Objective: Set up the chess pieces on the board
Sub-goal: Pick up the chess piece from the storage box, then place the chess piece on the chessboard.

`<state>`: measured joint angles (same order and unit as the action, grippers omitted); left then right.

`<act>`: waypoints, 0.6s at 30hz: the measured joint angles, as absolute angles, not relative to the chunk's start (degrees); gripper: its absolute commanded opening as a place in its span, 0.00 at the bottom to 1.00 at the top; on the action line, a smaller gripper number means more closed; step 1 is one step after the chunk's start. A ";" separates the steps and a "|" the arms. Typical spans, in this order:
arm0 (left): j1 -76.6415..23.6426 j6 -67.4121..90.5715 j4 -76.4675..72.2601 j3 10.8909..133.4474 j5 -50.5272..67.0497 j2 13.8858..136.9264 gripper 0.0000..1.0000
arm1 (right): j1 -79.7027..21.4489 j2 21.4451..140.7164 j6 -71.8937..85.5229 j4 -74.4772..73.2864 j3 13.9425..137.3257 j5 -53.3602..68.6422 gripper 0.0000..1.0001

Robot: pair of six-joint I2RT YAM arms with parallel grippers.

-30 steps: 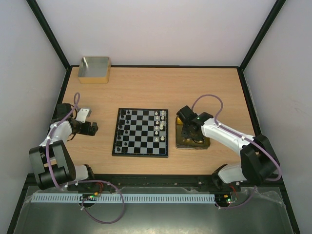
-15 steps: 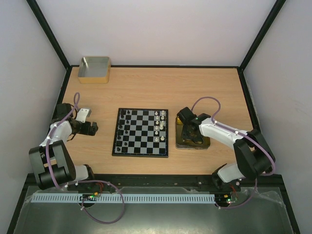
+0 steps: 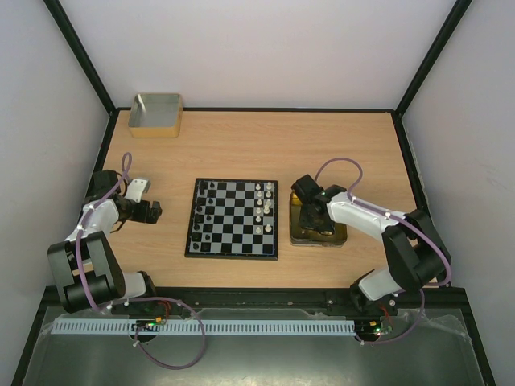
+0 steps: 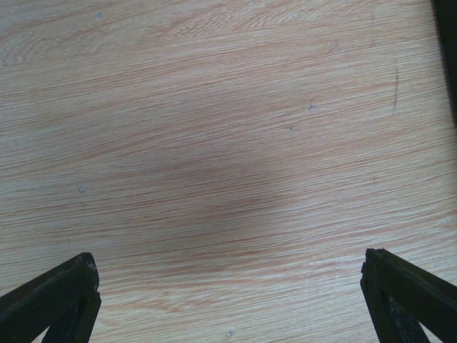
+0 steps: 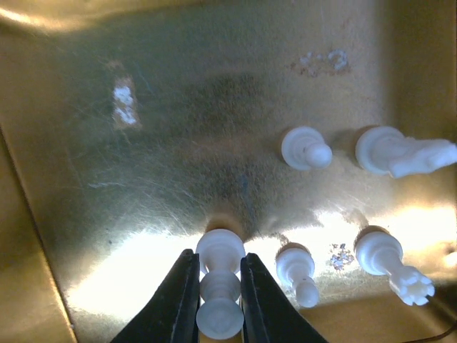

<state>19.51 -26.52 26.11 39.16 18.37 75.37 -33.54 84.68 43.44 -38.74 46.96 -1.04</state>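
Right wrist view: the right gripper (image 5: 218, 266) was clamped on a white chess piece (image 5: 220, 246) inside the gold tin (image 5: 86, 143) — four more white pieces (image 5: 305, 148) lay nearby. The board (image 3: 233, 237) sat beside the tin. The left gripper (image 4: 228, 286) hung wide apart over the table (image 4: 214, 107).

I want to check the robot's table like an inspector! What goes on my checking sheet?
Surface: light wooden table.
Job's things: board in the middle, with black and white chess pieces on it; five more white ones in the gold tin beside it.
Clutter: another gold tin at the far left corner.
Grippers: left gripper open over bare wood; right gripper pinches a white piece in the tin.
Cables: purple cables loop along both arms.
Surroundings: white walls, black frame.
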 measured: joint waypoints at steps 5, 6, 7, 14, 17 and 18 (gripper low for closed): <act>19.51 -26.52 26.04 39.13 18.37 75.40 0.99 | -33.54 84.66 42.87 -40.07 49.36 -1.96 0.12; 19.51 -26.52 26.02 39.13 18.37 75.40 0.99 | -33.52 84.64 42.83 -40.38 49.71 -2.09 0.12; 19.51 -26.52 26.02 39.13 18.37 75.40 0.99 | -33.50 84.64 42.78 -40.88 50.22 -2.20 0.12; 19.51 -26.52 25.85 38.94 18.37 75.48 0.99 | -33.71 83.70 42.63 -45.19 56.16 -2.57 0.12; 19.51 -26.50 25.67 38.92 18.39 75.70 0.99 | -34.59 83.57 42.68 -47.07 60.71 -2.81 0.12; 19.51 -26.52 25.58 38.92 18.39 75.75 0.99 | -35.18 83.59 42.70 -47.66 62.33 -3.05 0.12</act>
<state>19.51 -26.52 25.58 38.92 18.39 75.75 -35.18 83.59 42.70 -47.66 62.33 -3.05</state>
